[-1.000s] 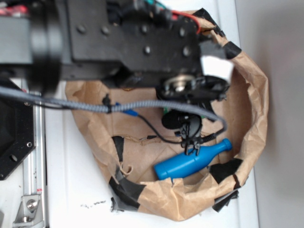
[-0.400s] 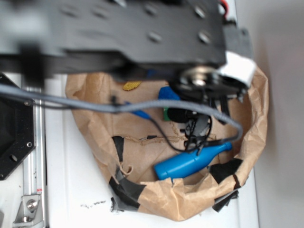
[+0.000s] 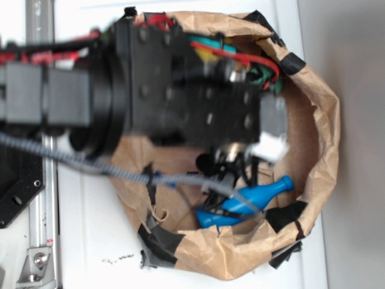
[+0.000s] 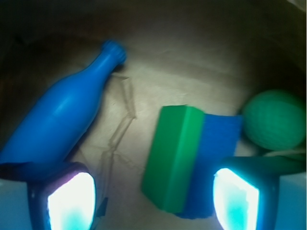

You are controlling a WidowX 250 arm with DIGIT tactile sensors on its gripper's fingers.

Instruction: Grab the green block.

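Down in the paper bag [image 3: 322,129], the gripper [image 4: 153,199] hung with its fingers [image 4: 72,201] spread apart, nothing between them. The green block [image 4: 172,155] lay on the bag floor, overlapping the blue block [image 4: 218,143]. The ball [image 4: 274,120] crowded the right edge; the bottle [image 4: 60,120] flanked the left, bare paper between.

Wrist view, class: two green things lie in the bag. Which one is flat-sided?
The green block, a sharp-edged slab lying against the blue block. The green ball beside them is round.
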